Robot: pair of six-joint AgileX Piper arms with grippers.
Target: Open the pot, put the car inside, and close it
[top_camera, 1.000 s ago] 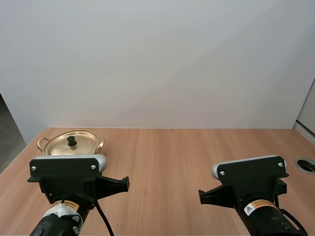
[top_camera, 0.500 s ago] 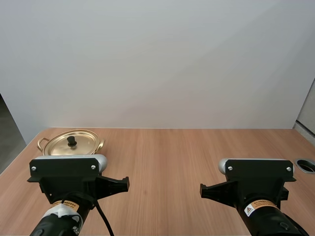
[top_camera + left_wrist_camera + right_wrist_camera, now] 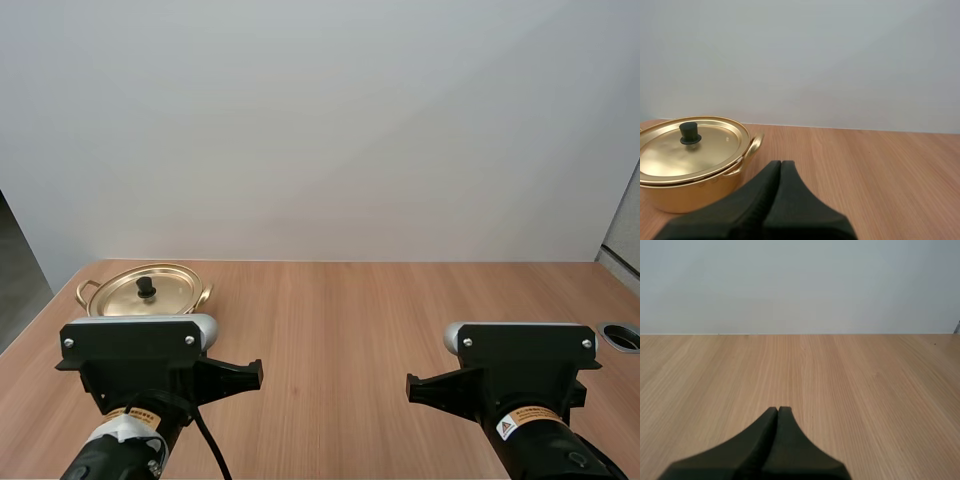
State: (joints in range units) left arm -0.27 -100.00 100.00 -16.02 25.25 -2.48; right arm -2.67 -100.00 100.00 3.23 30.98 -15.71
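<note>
Two grippers, both pressed closed on nothing. My left gripper (image 3: 781, 164) sits near the gold pot (image 3: 685, 195), whose side wall the left wrist view gives me. My right gripper (image 3: 778, 410) is over the table (image 3: 865, 380). From high I see the lid (image 3: 165, 292) seated on the pot at the far left, contents hidden.

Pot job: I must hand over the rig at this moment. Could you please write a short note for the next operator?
Left end effector: shut on nothing, low over the table, a little short of the pot.
Right end effector: shut on nothing, low over the table on the right side.
Pot: at the table's far left, ahead of the left arm, with the lid on.
Done: the car is in the pot and the lid is back on.
Left: nothing.
</note>
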